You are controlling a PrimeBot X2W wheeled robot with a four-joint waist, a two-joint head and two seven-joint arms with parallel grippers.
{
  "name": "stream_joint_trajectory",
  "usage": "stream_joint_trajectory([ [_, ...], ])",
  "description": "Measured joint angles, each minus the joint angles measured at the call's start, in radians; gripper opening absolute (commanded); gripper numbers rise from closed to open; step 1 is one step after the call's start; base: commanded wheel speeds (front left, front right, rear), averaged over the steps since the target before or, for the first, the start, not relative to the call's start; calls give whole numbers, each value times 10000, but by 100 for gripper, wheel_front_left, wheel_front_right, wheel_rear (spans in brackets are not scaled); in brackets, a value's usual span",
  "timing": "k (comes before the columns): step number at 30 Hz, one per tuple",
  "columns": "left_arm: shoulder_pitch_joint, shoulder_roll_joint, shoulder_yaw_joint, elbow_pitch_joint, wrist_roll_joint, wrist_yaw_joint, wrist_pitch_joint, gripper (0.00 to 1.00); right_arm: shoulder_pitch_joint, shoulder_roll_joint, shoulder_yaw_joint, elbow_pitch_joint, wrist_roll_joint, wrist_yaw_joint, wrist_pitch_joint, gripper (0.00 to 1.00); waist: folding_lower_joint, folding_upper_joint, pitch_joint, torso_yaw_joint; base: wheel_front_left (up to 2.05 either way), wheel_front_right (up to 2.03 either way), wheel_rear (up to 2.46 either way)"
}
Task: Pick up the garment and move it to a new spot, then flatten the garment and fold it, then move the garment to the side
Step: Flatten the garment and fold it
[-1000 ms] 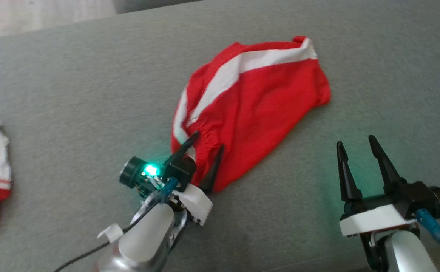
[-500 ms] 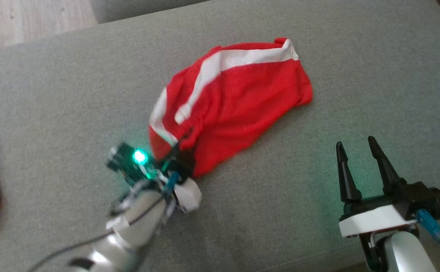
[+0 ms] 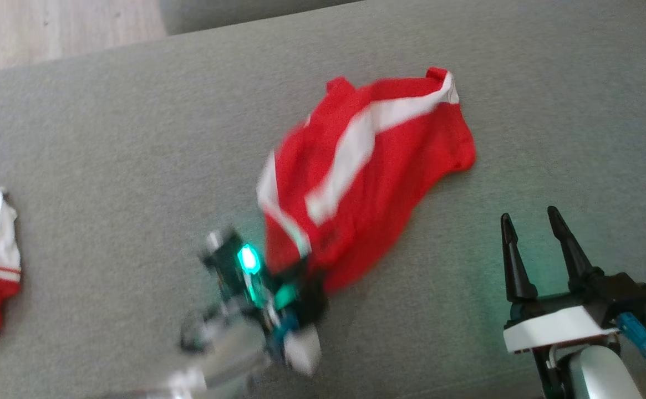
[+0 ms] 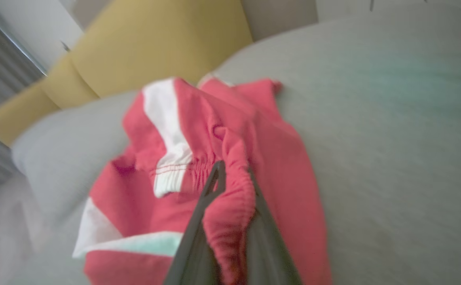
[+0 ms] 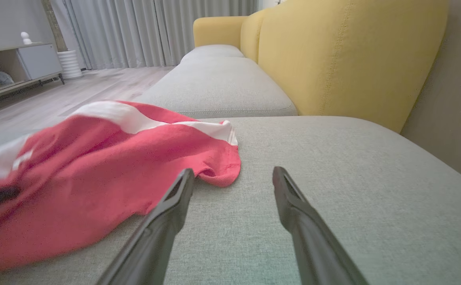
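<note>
The garment (image 3: 378, 166), red with white stripes, lay rumpled across the middle of the grey sofa seat (image 3: 106, 138), its gathered elastic edge pinched in the left pincer (image 4: 233, 174). The right pincer (image 3: 528, 215) hovered spread and empty just beside the other end of the cloth. To my eye the carry wanted a firm pinch and enough lift for the trailing cloth to clear the seat. No brand or lettering was legible; one small dark mark was too blurred.
</note>
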Motion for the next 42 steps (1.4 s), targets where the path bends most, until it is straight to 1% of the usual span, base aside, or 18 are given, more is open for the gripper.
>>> stream_joint_trajectory([
  [2, 683, -113, -282, 46, -136, -209, 102, 0, -2, 2, -27, 15, 19, 0, 0, 100, 0, 0, 96, 133, 0, 0, 0],
  [3, 978, -213, -320, 58, -282, -219, 92, 57, -3, 2, -59, 42, 56, 0, 0, 100, 0, 0, 147, 203, 0, 0, 0],
  [4, 1184, -309, -347, 79, -420, -222, 73, 100, -12, 2, -100, 75, 107, 0, 0, 100, 0, 0, 189, 277, 0, 0, 0],
  [9, 1359, -694, -211, -280, -1070, -194, -144, 100, -99, 0, -123, 180, 207, 0, 0, 100, 1, 0, 298, 696, 0, 0, 0],
  [13, 1484, -780, 151, -857, -1565, -36, -157, 100, -119, 0, -63, 27, 219, 0, 0, 100, 1, 0, 269, 948, 0, 0, 0],
  [16, 1750, -798, 627, -1302, -2161, -46, -180, 100, -117, 0, -58, -82, 238, 0, 0, 100, 0, 0, 217, 1078, 0, 0, 0],
  [17, 1894, -817, 913, -1373, -2717, -274, -184, 100, -116, 0, 0, -142, 247, 0, 0, 100, 0, 0, 201, 1136, 0, 0, 0],
  [21, 1970, -853, 1277, -1200, -3850, -803, 360, 100, -117, 0, 144, -176, 247, 0, 0, 100, 1, 0, 240, 1128, 0, 0, 0],
  [23, 1965, -884, 1379, -1114, -4297, -986, 777, 100, -118, 0, 196, -180, 247, 0, 0, 100, 0, 0, 270, 1090, 0, 0, 0],
  [25, 1964, -928, 1450, -1053, -4704, -1047, 1070, 100, -118, 0, 221, -180, 249, 0, 0, 100, 1, 0, 307, 1052, 0, 0, 0],
  [32, 1661, -982, 1360, -679, -4602, -821, 1283, 100, -120, 0, 261, -180, 270, 0, 0, 100, 1, 0, 405, 900, 0, 0, 0],
  [33, 1566, -982, 1315, -575, -4510, -817, 1283, 98, -121, 0, 280, -178, 280, 0, 0, 100, 0, 0, 411, 873, 0, 0, 0],
  [34, 1474, -980, 1243, -491, -4387, -811, 1281, 85, -123, 0, 290, -178, 280, 0, 0, 100, 1, 0, 418, 846, 0, 0, 0],
  [35, 1369, -982, 1151, -401, -4253, -811, 1271, 60, -127, 0, 297, -178, 280, 0, 0, 100, 1, 0, 421, 822, 0, 0, 0],
  [37, 1200, -991, 986, -270, -4094, -813, 1252, 26, -143, 0, 295, -178, 284, 0, 0, 100, 1, 0, 418, 786, 0, 0, 0],
  [38, 1125, -993, 911, -207, -4015, -815, 1254, 4, -147, 0, 291, -178, 299, 0, 0, 100, 0, 0, 415, 779, 0, 0, 0],
  [39, 1062, -993, 830, -144, -3946, -821, 1254, 0, -148, 0, 293, -178, 314, 0, 0, 100, 0, 0, 411, 778, 0, 0, 0],
  [42, 947, -993, 677, 44, -3804, -823, 1200, 0, -149, 0, 268, -171, 351, 0, 0, 100, 1, 0, 388, 802, 0, 0, 0],
])
